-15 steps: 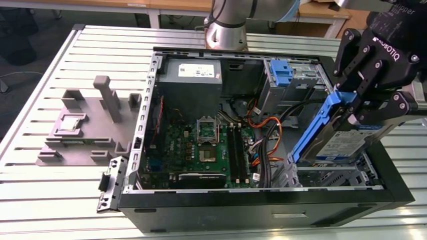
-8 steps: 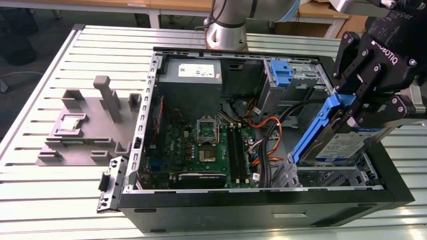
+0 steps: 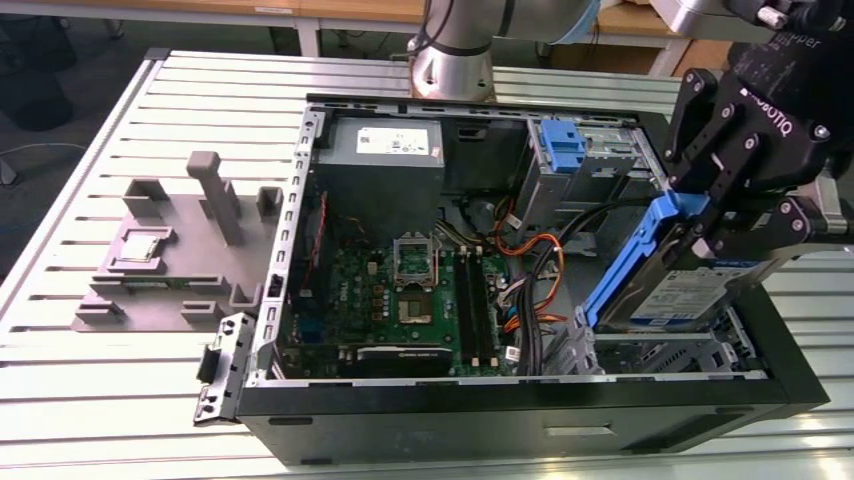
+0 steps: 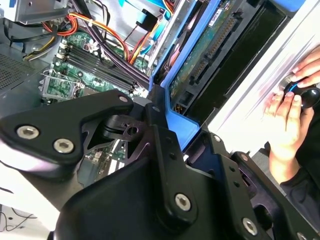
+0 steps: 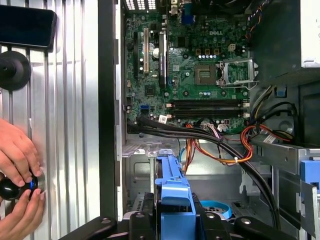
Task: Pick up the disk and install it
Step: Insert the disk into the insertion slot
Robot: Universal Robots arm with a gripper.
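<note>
Exterior view: I am seeing the pincer (image 3: 731, 222) pinching the disk (image 3: 681, 292) by its blue carrier. It is holding the disk tilted over the open computer case (image 3: 534, 418) in the lower right of the frame. The case is sitting on the slatted bench (image 3: 120, 400).

Second wrist view: the pincer (image 4: 187, 137) is gripping the disk (image 4: 215, 55) beside the motherboard (image 4: 75, 75).

First wrist view: the disk (image 5: 172, 187) is hanging over the case's metal bay, and a person's hands (image 5: 17, 165) are holding a black object on the bench.
</note>
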